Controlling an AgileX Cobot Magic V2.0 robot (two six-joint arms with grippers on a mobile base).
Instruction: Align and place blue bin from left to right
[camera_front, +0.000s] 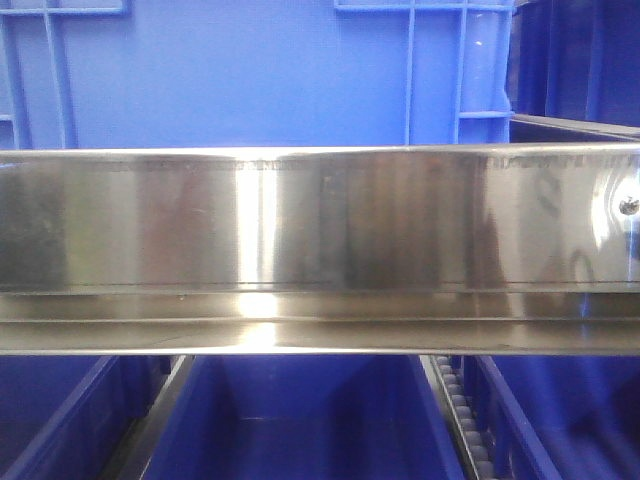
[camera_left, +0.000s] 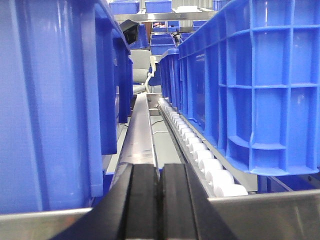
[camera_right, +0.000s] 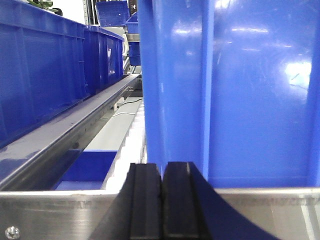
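Observation:
The blue bin (camera_front: 240, 70) fills the top of the front view, its smooth wall and raised ribs standing just behind a steel rail. It rises close on the left in the left wrist view, blue bin (camera_left: 45, 100), and close on the right in the right wrist view, blue bin (camera_right: 240, 90). My left gripper (camera_left: 160, 172) is shut and empty, low at the bin's corner, pointing along the gap beside it. My right gripper (camera_right: 161, 167) is likewise shut on nothing, by the bin's other corner. Neither touches the bin that I can see.
A polished steel rail (camera_front: 320, 240) crosses the front view, with darker blue bins (camera_front: 300, 420) below it. A white roller track (camera_left: 200, 155) carries a ribbed blue crate (camera_left: 260, 85) on the right. More dark bins (camera_right: 45, 75) line a rail in the right wrist view.

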